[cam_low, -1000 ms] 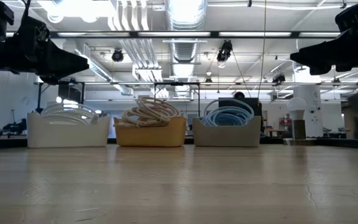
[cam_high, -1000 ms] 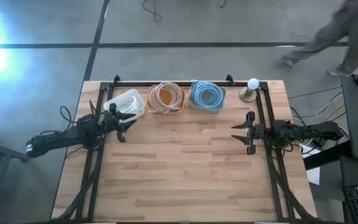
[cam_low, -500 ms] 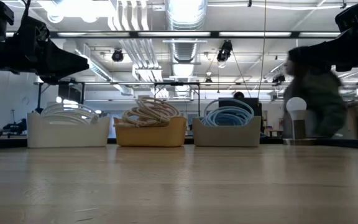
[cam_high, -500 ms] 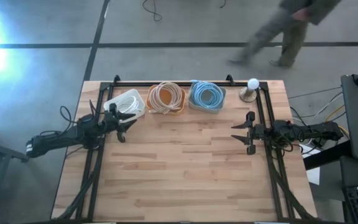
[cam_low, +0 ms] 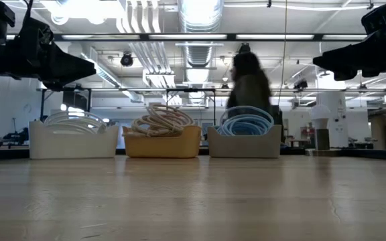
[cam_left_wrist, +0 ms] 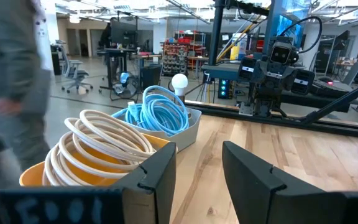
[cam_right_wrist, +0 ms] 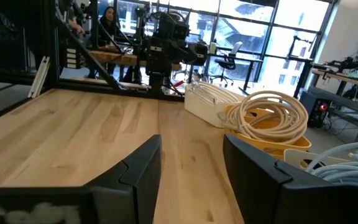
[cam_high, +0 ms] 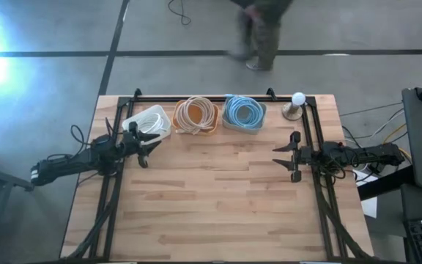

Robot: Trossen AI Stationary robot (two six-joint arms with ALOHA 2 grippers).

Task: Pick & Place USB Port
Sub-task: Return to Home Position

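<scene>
Three bins stand in a row along the table's far edge: a white bin (cam_high: 149,121) with white cable, an orange bin (cam_high: 196,116) with cream cable (cam_left_wrist: 101,146), and a grey bin (cam_high: 243,114) with blue cable (cam_left_wrist: 161,112). My left gripper (cam_high: 146,149) hovers open at the table's left side, just near of the white bin, holding nothing. My right gripper (cam_high: 283,157) hovers open at the right side, well above the wood, also holding nothing. No separate USB port shows.
A small lamp with a round white bulb (cam_high: 297,100) stands at the far right corner. A black frame rail (cam_high: 204,97) runs along the far edge and down both sides. A person (cam_high: 258,26) walks on the floor beyond the table. Bare wood (cam_high: 218,191) fills the middle and near part.
Both arms have stayed still. A person has walked across the floor behind the table, from the right toward the left.
</scene>
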